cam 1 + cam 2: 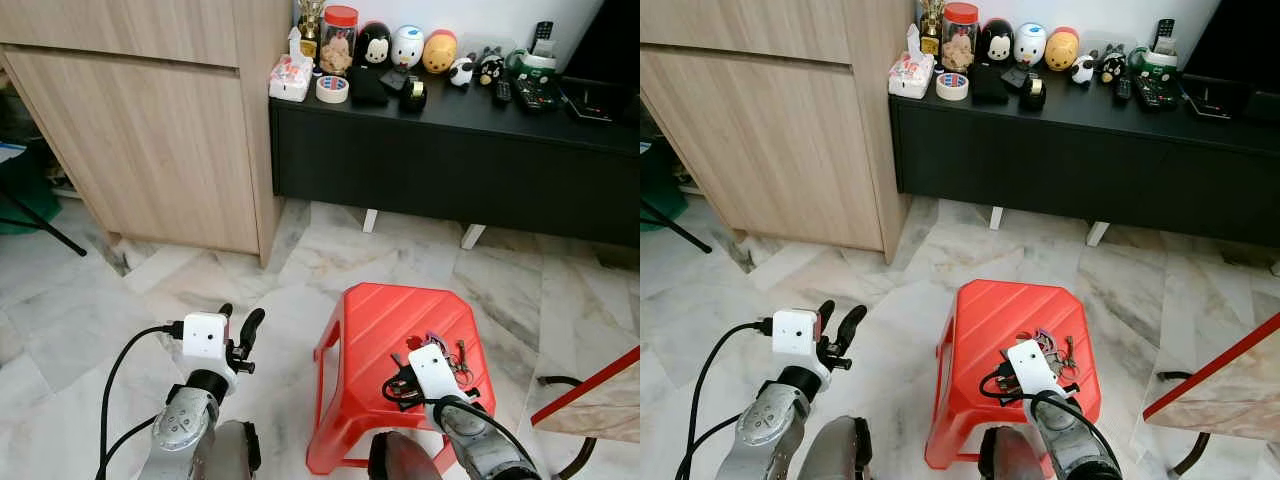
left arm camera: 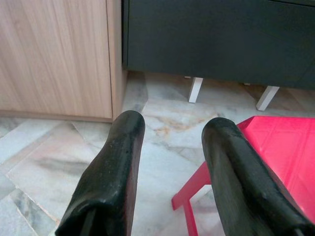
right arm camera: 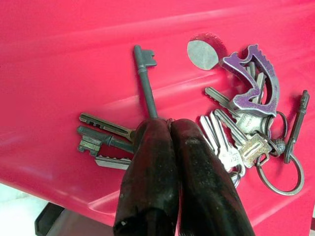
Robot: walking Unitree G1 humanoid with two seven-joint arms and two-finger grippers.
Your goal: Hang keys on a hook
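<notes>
A bunch of keys (image 3: 246, 128) with a purple carabiner (image 3: 253, 81) lies spread on the top of a red plastic stool (image 1: 385, 320). My right gripper (image 3: 170, 129) is down on the stool top. Its two black fingers (image 3: 147, 167) are pressed together at the point where several keys fan out, including a long dark key (image 3: 146, 81). In the left eye view the keys (image 1: 458, 358) lie just beyond the right wrist's white camera box (image 1: 430, 370). My left gripper (image 1: 241, 320) hangs open over the marble floor, left of the stool, with nothing between its fingers.
A light wooden cabinet (image 1: 150, 130) stands at the left. A low black console (image 1: 450, 160) at the back carries toys, a tape roll (image 1: 332, 88) and a jar. A red-edged tabletop (image 1: 590, 400) juts in at the lower right. Marble floor surrounds the stool.
</notes>
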